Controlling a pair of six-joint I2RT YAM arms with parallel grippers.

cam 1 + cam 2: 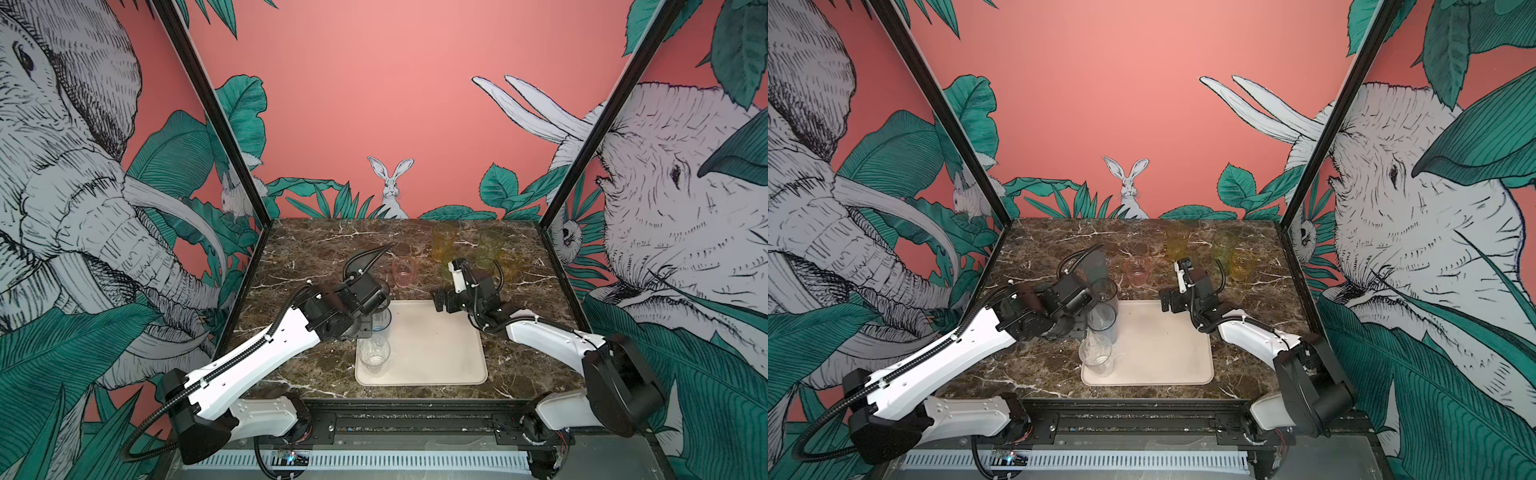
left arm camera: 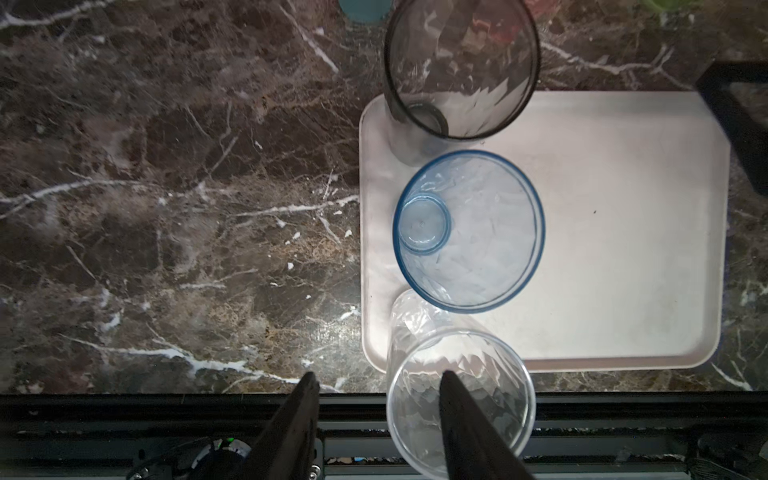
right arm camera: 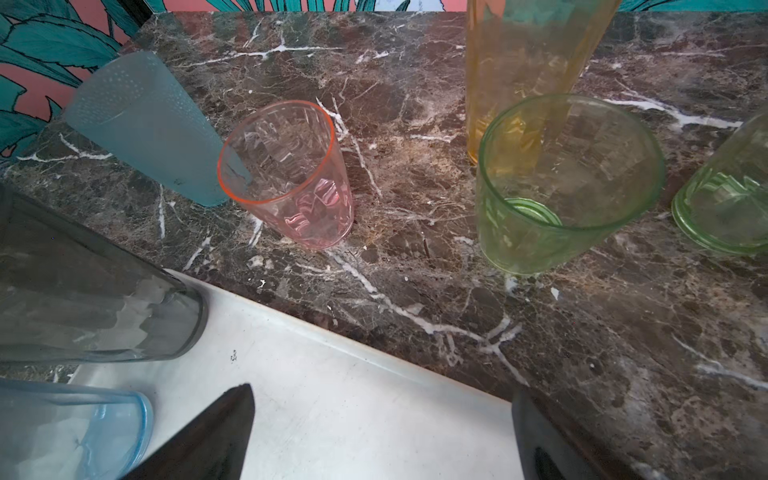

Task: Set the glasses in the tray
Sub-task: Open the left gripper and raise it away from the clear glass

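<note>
We take this for a robotics lab booth, not a home. Printed jungle wallpaper panels (image 1: pixel 395 104) close it in at nine, twelve and three o'clock, held in black frame posts (image 1: pixel 212 112). A marble-look tabletop (image 1: pixel 316 249) forms the work surface. At six o'clock a left arm (image 1: pixel 257 345) and a right arm (image 1: pixel 540 332) mount on a black rail (image 1: pixel 415 424) above a slotted cable duct (image 1: pixel 415 459), with wiring exposed.

Worktop (image 1: pixel 316 249): dark brown marble, white veins, seen beneath left gripper (image 2: pixel 378 374) and right gripper (image 3: pixel 382 390). Well beyond both, a pink wall mural (image 1: pixel 374 104) is noted, with a white rabbit (image 1: pixel 390 187) painted at centre. Elephants (image 1: pixel 62 166) and green leaves (image 1: pixel 245 108) are drawn outboard. Black frame posts (image 1: pixel 216 124) are seen outboard of each gripper. At the near edge, a black rail (image 1: pixel 415 419) and a white slotted strip (image 1: pixel 415 459) are recorded.
</note>
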